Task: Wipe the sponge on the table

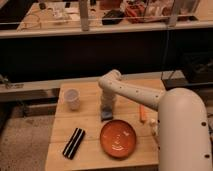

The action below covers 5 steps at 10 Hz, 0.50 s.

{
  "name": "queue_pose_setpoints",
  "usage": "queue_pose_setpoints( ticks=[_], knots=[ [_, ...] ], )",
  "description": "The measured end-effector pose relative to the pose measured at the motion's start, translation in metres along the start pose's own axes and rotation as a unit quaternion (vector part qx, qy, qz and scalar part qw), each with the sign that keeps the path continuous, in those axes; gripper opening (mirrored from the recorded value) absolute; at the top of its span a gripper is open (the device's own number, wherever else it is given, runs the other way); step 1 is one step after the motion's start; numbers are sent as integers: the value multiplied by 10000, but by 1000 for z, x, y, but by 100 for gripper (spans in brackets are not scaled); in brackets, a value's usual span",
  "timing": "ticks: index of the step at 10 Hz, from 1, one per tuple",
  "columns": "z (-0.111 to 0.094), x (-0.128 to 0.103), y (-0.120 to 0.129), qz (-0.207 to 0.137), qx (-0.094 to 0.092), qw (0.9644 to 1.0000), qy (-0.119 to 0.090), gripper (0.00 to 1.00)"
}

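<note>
On the light-wood table point(90, 127) a small blue-grey sponge point(106, 116) lies just above the orange plate's upper left rim. My white arm reaches in from the right and bends down over it, so the gripper point(106, 107) stands straight on top of the sponge and presses down on it. The gripper's lower part merges with the sponge, and only the sponge's front edge shows below it.
An orange plate point(118, 138) lies at the front centre. A white cup point(73, 99) stands at the back left, a black striped flat bar point(73, 143) at the front left, a thin orange stick point(141, 113) to the right. A dark cluttered bench point(105, 20) runs behind.
</note>
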<state>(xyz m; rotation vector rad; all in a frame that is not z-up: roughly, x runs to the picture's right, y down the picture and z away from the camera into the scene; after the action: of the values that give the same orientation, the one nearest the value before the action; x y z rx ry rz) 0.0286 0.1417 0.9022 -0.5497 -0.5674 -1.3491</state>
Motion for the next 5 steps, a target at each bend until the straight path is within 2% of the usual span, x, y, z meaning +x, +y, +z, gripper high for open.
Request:
queue_pose_setpoints(
  ticks=[2,5],
  knots=[
    [0,-1,21,210,-26,9998,-11,38],
    [-2,3,58,618,-89,9980,79,38]
  ],
)
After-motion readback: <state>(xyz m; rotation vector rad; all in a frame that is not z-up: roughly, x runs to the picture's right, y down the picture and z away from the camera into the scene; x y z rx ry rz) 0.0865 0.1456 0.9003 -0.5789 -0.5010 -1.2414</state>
